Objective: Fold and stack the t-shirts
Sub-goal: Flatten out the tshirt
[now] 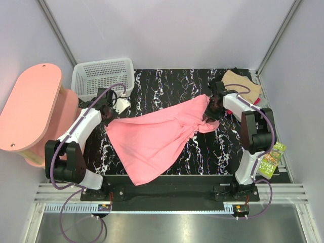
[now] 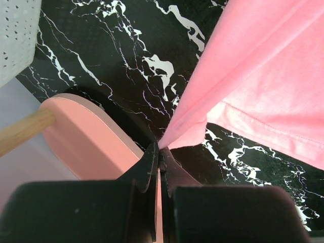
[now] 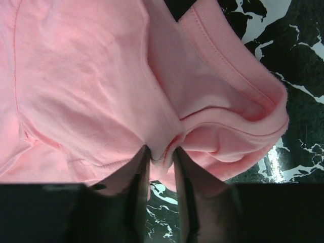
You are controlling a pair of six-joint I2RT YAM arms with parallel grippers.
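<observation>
The bright pink t-shirt [image 1: 157,134] hangs stretched between both grippers above the black marble table [image 1: 167,83], its lower part draped toward the near edge. My left gripper [image 1: 107,115] is shut on a thin corner of the pink shirt [image 2: 243,76], jaws closed on it [image 2: 160,149]. My right gripper [image 1: 210,110] is closing on a bunched fold near the collar [image 3: 167,101], cloth between the jaws [image 3: 161,154]. A folded tan t-shirt [image 1: 242,83] lies at the far right corner, with a bit of red cloth [image 1: 258,102] beside it.
A white plastic basket [image 1: 103,76] stands at the far left of the table. A pink oval-topped stool [image 1: 28,109] stands on the left side of the table, also in the left wrist view [image 2: 86,136]. A green book [image 1: 271,159] lies at the right edge.
</observation>
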